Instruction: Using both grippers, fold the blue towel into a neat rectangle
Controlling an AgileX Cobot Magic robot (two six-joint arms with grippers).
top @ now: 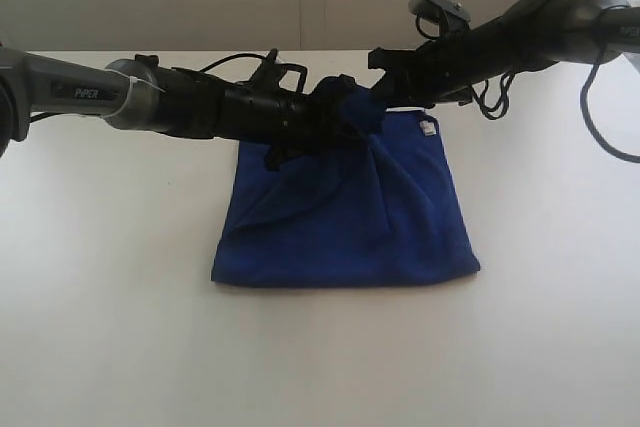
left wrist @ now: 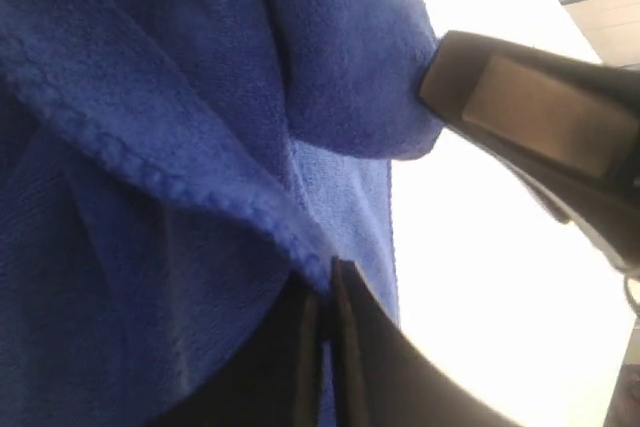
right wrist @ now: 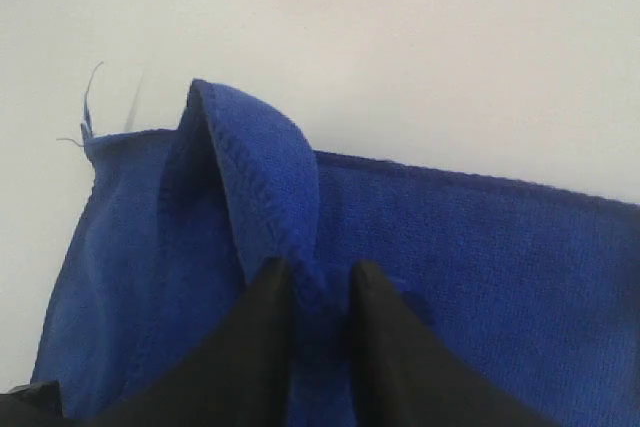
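Towel deep blue, far edge bunched up w/ creases.

- A plain white table with a matte top carries the scene.
- A blue towel lies on it, folded to a rough square. Its near edge rests flat on the surface, and its far part is bunched and raised off it.
- A small white label sits at the towel's far right corner.
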